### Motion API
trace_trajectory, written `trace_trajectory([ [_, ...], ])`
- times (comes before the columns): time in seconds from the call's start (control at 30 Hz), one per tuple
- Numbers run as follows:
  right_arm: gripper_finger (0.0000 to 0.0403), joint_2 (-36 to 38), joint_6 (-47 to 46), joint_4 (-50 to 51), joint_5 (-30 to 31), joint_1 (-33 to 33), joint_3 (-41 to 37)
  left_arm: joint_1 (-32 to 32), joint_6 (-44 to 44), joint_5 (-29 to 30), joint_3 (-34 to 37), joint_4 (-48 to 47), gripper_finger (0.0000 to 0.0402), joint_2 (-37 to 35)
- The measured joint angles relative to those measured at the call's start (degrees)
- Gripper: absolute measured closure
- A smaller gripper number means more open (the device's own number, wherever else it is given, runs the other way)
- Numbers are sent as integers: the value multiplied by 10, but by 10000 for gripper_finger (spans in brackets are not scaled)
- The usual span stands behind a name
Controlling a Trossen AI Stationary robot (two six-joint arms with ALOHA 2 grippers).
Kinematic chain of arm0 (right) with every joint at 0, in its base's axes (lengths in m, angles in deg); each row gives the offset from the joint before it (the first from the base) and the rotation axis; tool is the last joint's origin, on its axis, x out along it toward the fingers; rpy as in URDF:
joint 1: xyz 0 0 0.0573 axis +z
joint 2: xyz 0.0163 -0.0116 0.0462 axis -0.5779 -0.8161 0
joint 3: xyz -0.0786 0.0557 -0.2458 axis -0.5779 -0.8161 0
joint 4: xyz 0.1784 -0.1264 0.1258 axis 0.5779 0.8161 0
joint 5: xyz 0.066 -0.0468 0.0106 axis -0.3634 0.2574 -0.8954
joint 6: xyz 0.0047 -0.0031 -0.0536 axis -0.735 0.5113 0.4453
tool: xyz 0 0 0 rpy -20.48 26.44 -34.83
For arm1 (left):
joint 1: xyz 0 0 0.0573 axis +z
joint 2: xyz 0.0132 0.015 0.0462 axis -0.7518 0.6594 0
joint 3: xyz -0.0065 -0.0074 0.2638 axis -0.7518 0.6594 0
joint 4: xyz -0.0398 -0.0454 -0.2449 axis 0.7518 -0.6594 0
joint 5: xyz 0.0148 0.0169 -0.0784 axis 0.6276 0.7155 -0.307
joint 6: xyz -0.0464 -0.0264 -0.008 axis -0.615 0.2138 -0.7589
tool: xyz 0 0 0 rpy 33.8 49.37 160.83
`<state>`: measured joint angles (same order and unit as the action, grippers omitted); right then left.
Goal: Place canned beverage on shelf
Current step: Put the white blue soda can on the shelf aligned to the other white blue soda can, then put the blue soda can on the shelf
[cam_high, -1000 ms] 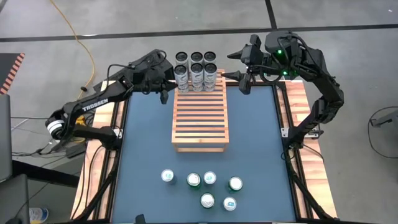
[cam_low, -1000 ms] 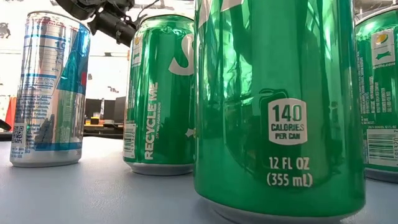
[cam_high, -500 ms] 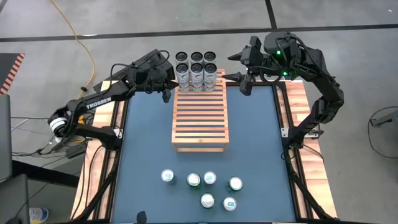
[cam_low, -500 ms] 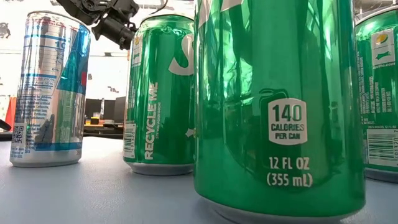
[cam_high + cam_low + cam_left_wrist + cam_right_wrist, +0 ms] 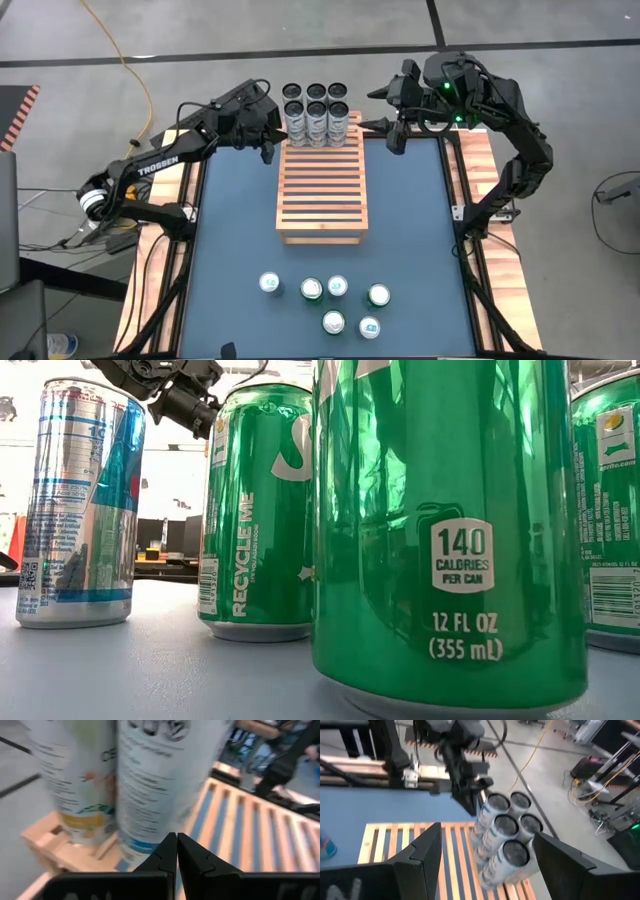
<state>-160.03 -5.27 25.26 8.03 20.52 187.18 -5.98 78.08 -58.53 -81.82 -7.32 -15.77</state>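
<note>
The light-brown slatted shelf (image 5: 322, 190) lies mid-table, running near to far. Several white cans (image 5: 315, 113) stand upright in a cluster on its far end, and also show in the right wrist view (image 5: 505, 840). My left gripper (image 5: 267, 150) is shut, just left of that cluster at the shelf's far left corner; its fingertips (image 5: 176, 845) point at the base of the nearest white can (image 5: 150, 780). My right gripper (image 5: 378, 110) is open and empty, raised to the right of the cluster. Several green and silver cans (image 5: 325, 300) stand near the table's near edge. My left gripper's shut fingertips stand right at the lower part of the nearest white can (image 5: 145, 845), coming level from the table's left. I cannot tell whether they touch it.
The low view is filled by the near cans: a silver-blue one (image 5: 80, 500) and green ones (image 5: 450, 530), with my left arm (image 5: 185, 400) behind them. The shelf's near two thirds (image 5: 322, 210) hold nothing. The blue table top (image 5: 230, 230) has a wooden border.
My left gripper has moved a little toward the white cans at the shelf's far end, then stayed still. The cans stand as before.
</note>
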Motion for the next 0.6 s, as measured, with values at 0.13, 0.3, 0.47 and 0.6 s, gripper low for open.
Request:
trace_trajectory([
  [0.13, 133, 0, 0, 56, 0, -2, 0, 0, -40, -53, 0, 1, 401, -24],
  [0.3, 133, 0, 0, 102, 0, -3, 0, 0, -130, -95, 0, 2, 401, -76],
  [0.47, 133, 0, 1, 115, -3, 9, 0, -3, -218, -103, 0, 30, 401, -126],
  [0.6, 133, 0, 0, 153, -4, 39, 0, -13, -296, -159, 0, 148, 401, -148],
])
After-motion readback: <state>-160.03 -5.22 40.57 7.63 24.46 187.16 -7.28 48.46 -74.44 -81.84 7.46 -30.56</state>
